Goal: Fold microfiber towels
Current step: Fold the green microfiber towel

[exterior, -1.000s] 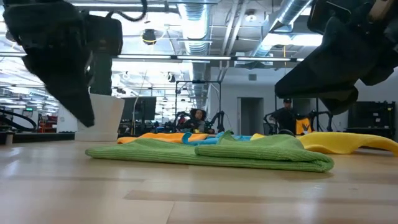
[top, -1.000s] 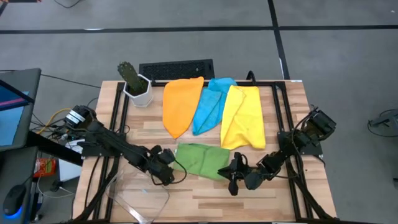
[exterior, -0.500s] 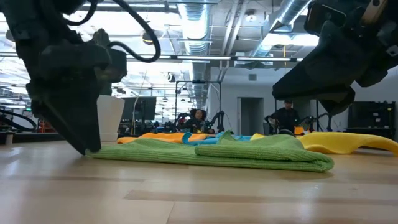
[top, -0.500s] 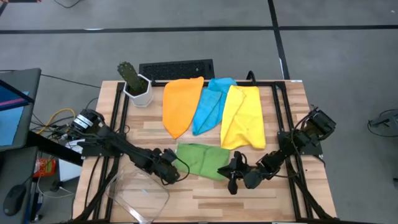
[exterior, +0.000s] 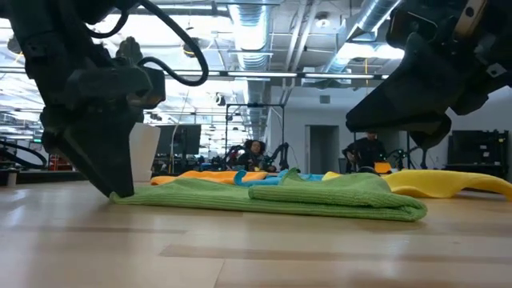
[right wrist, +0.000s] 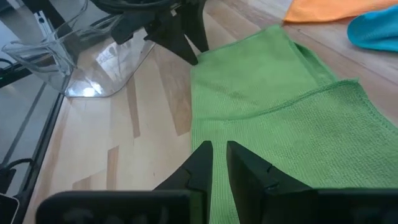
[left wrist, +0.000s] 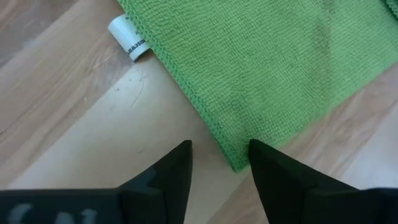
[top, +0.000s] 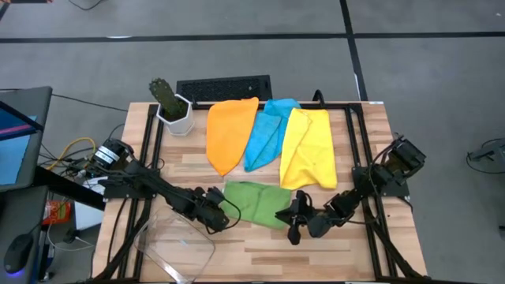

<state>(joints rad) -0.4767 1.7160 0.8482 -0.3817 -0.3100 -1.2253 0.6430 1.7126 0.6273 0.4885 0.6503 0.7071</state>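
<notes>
Towels are noted at four places on the wooden tabletop (top: 260,241): the green towel (top: 256,203) lies near the front edge, partly doubled over itself, with an upper layer visible in the low view, while the orange towel (top: 230,132), light blue towel (top: 265,132) and yellow towel (top: 309,148) are spread loosely side by side farther back, overlapping at their edges. Progress is judged early: only the green towel shows a fold, and that fold looks unfinished; the other three appear not yet folded. The left gripper (left wrist: 219,163) is set down at the green towel's left corner, its fingers apart, one finger (left wrist: 273,168) touching the hem and the other on bare wood just beside it, so the corner is straddled but not seen to be pinched. A white tag (left wrist: 128,41) is seen along the same hem, farther from the fingers. The right gripper (right wrist: 217,163) is held at the towel's right end, above or at the cloth, its fingers nearly together with a thin gap between them; whether cloth is caught there cannot be told. A clear plastic container (right wrist: 93,59) sits at the front left of the tabletop, and a cactus in a white pot (top: 170,102) stands at the rear left.
</notes>
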